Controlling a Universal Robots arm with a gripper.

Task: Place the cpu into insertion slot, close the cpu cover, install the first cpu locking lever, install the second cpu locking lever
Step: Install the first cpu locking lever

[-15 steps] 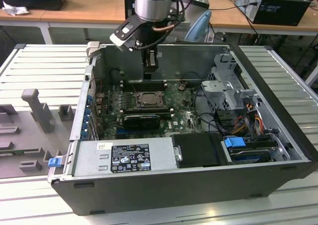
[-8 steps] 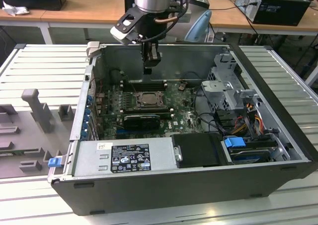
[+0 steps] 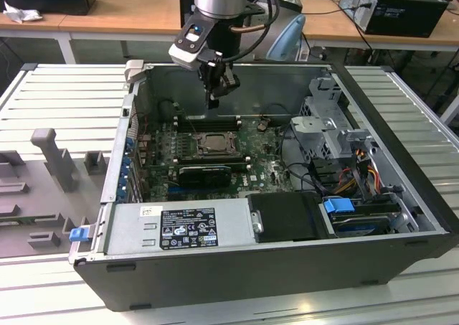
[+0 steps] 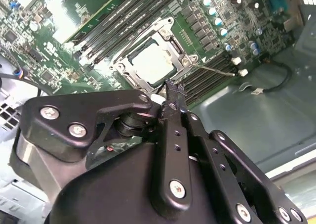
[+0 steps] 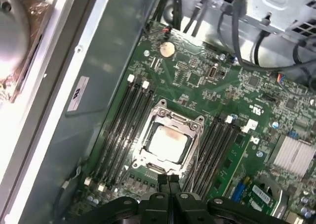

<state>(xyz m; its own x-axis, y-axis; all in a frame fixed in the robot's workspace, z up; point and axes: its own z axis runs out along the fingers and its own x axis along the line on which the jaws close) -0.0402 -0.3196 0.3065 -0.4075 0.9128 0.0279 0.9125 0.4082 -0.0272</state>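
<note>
The gripper (image 3: 212, 104) hangs in the air over the open computer case (image 3: 251, 275), just above the far edge of the insertion slot (image 3: 193, 144) and not touching it. In both wrist views its two black fingers (image 5: 163, 184) are pressed tight together, with only a thin line between them, and they hold nothing (image 4: 173, 88). The cpu (image 5: 168, 142) lies flat in the slot, with its pale shiny top facing up (image 4: 152, 62). The cpu cover (image 5: 195, 125) looks to be down, and its silver metal frame goes all round the chip (image 4: 185, 60). I cannot tell if the locking levers are hooked in. The slot sits in the middle of the green board (image 5: 197, 80), toward the exterior view's left and the far side of the case. Long black memory slots (image 5: 121, 130) run along two sides of it. A long black card (image 3: 204, 173) lies just on the near side of the slot, and a grey power box (image 3: 179, 228) sits at the near wall.
</note>
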